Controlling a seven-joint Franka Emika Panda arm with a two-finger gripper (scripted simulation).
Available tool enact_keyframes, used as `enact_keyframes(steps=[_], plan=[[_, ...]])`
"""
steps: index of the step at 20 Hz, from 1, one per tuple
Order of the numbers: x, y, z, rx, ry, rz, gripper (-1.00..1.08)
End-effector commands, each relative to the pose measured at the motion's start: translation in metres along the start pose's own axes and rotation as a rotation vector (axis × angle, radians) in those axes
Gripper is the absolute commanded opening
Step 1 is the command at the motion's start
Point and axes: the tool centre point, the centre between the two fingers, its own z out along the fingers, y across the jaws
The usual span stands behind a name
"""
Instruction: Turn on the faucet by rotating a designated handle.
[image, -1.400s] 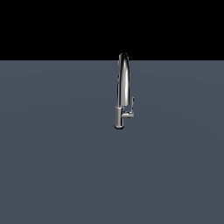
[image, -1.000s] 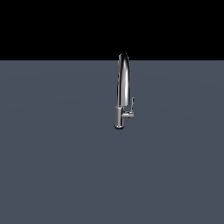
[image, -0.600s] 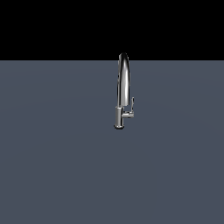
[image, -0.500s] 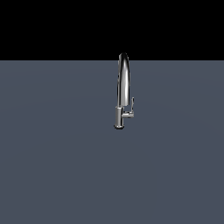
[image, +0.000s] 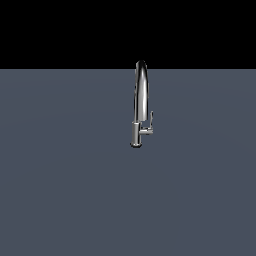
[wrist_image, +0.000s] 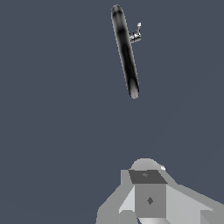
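The faucet (image: 141, 95) stands upright on the flat grey surface (image: 65, 190) in the exterior view, a slim chrome tap with a high arched spout and a short cylindrical base. Its handle (image: 149, 125) is a small lever on a stub on the exterior view's right side of the lower body, pointing upward. The wrist view looks down on the faucet (wrist_image: 125, 52) from above, with the handle (wrist_image: 135, 35) jutting from its side. Grey parts of my gripper (wrist_image: 148, 197) fill the edge of that view, well apart from the faucet. Its fingertips are not distinguishable. The arm is absent from the exterior view.
The grey surface (wrist_image: 52, 131) stretches all around the faucet. A black background (image: 65, 30) lies beyond its far edge.
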Motion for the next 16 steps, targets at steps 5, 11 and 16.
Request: enact_keyframes(steps=[5, 11, 16], plan=[[0.039, -0.002, 0.005, 0.089, -0.090, 0.087, -1.00], [0.076, -0.001, 0.014, 0.175, -0.175, 0.168, -1.00], [0.107, 0.001, 0.023, 0.248, -0.249, 0.236, -1.00]])
